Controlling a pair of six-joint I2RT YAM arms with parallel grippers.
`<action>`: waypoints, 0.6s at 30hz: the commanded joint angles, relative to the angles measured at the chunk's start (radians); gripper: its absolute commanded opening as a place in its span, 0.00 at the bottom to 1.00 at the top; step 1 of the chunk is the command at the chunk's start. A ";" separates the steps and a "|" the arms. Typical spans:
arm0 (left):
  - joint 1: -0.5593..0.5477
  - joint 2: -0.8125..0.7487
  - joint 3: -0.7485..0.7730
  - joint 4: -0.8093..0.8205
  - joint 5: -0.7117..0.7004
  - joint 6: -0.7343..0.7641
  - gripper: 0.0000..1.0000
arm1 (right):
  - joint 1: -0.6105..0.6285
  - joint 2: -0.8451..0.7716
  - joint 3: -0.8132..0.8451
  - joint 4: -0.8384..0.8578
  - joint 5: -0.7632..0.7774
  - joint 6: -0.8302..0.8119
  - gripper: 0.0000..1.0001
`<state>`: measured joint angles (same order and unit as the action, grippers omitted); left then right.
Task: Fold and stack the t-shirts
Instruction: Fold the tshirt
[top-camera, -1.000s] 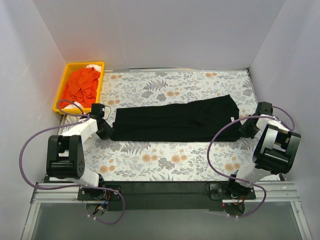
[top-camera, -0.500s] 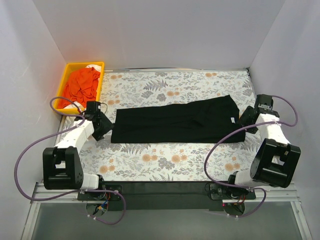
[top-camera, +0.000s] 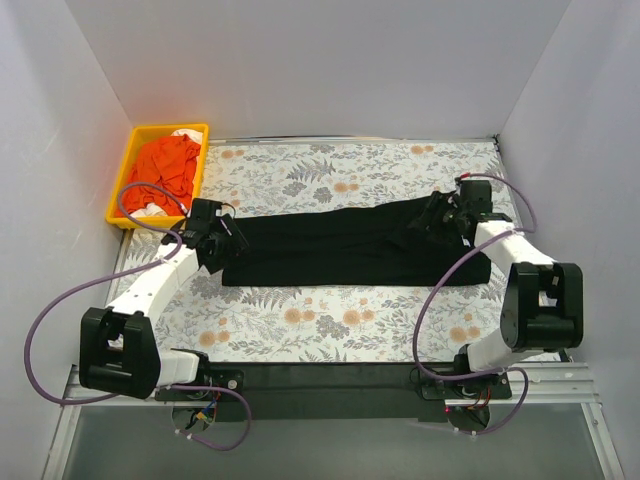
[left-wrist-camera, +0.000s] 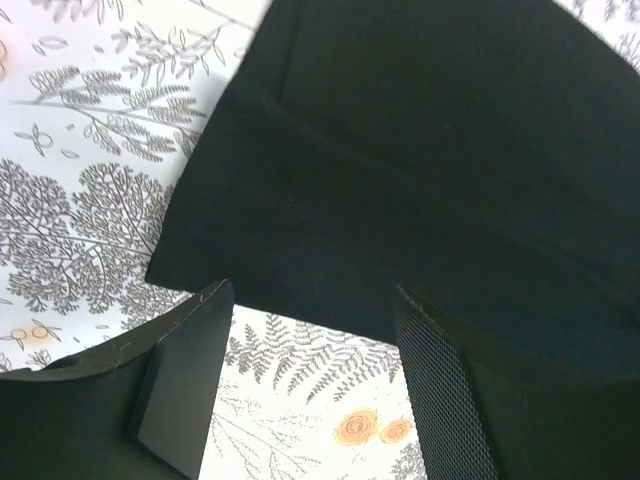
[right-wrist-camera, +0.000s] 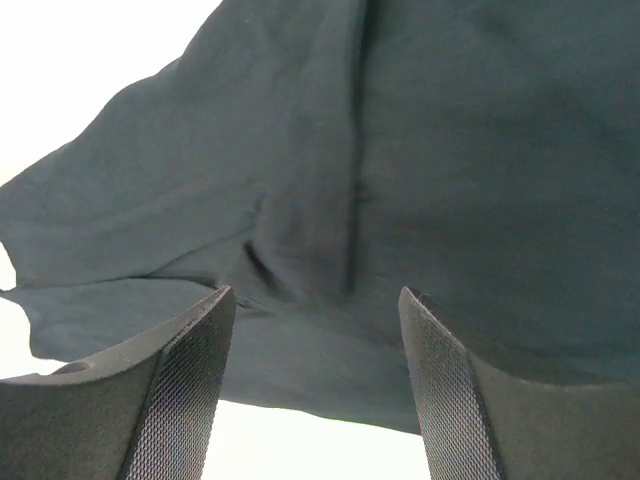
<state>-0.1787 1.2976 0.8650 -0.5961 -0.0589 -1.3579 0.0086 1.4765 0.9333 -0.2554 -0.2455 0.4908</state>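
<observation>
Lying flat across middle of floral table (top-camera: 330, 310), black t-shirt (top-camera: 350, 245) folded into long band. Left gripper (top-camera: 222, 245) at band's left end, jaws wide apart, holding nothing; shirt's near corner sits just ahead of fingers (left-wrist-camera: 185, 370). Right gripper (top-camera: 432, 220) over right end, jaws equally spread, empty, cloth directly beneath. Yellow tray (top-camera: 170, 128) with orange cloth (top-camera: 165, 170) at far left corner, well apart.

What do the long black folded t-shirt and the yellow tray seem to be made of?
The long black folded t-shirt looks like soft matte cloth, perhaps cotton: it lies limp, with creases and fold ridges. The yellow tray looks like rigid smooth plastic: straight walls, even bright colour.
</observation>
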 joint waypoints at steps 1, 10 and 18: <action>-0.013 -0.050 -0.017 0.018 0.021 -0.017 0.61 | 0.051 0.054 -0.022 0.163 -0.055 0.121 0.62; -0.015 -0.081 -0.035 0.012 0.024 -0.015 0.61 | 0.083 0.171 -0.033 0.217 -0.049 0.210 0.63; -0.015 -0.093 -0.058 0.009 0.028 -0.024 0.62 | 0.131 0.225 0.004 0.214 -0.087 0.232 0.63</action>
<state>-0.1894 1.2373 0.8188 -0.5911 -0.0429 -1.3735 0.1188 1.6897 0.9009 -0.0731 -0.3035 0.7021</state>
